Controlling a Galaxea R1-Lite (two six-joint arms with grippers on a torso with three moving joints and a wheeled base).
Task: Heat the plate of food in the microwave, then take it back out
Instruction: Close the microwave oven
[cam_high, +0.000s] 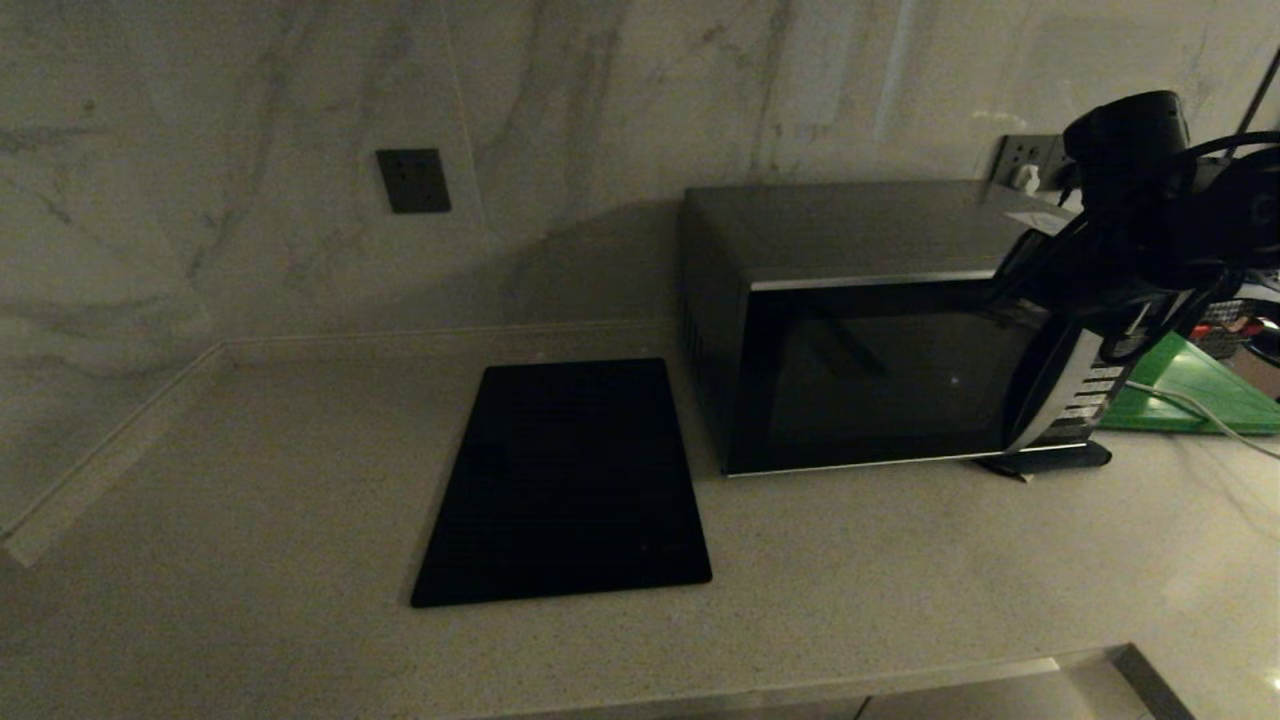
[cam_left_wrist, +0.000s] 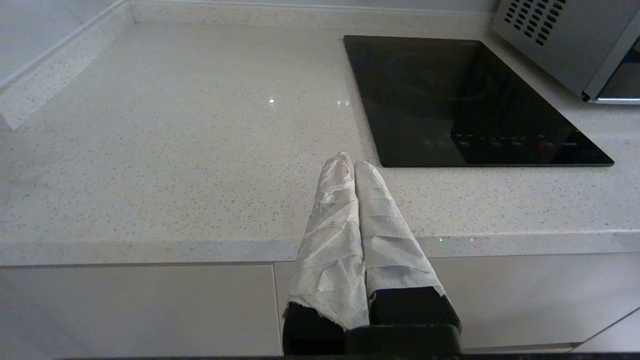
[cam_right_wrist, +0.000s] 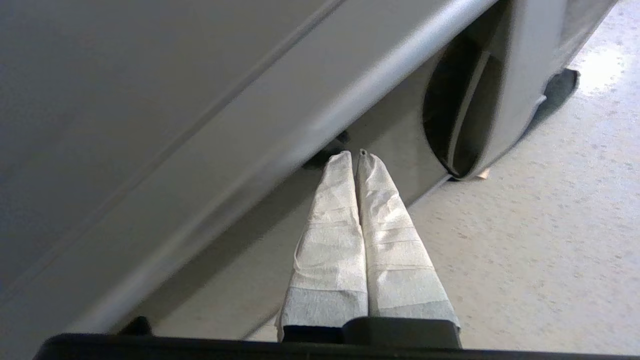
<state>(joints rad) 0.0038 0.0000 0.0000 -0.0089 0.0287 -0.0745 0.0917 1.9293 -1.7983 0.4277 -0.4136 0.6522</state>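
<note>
On the pale speckled stone countertop (cam_high: 250, 480), the large silver-grey boxy microwave (cam_high: 860, 330) stood at about two o'clock in the head view, its dark glass door shut and its curved silver strip and button panel on its right-hand side. A flat black rectangular panel (cam_high: 565, 485) lay set into the counter just beside the microwave, toward nine o'clock of it. A green board (cam_high: 1195, 395) lay on the counter at three o'clock of the microwave, partly hidden behind the right arm (cam_high: 1150, 210).

The right gripper (cam_right_wrist: 356, 156), its two cloth-wrapped fingers (cam_right_wrist: 332, 235) clenched together on nothing, was close against the microwave's front, near the top edge of the door by the button panel; whether the tips actually touched the door could not be told. The plate of food did not show in any view.

The left gripper (cam_left_wrist: 348, 161) hung out in front of the counter's near edge, its wrapped fingers (cam_left_wrist: 330, 235) pressed together and empty, with the black panel just ahead at one o'clock and the microwave's vented side beyond it.
</note>
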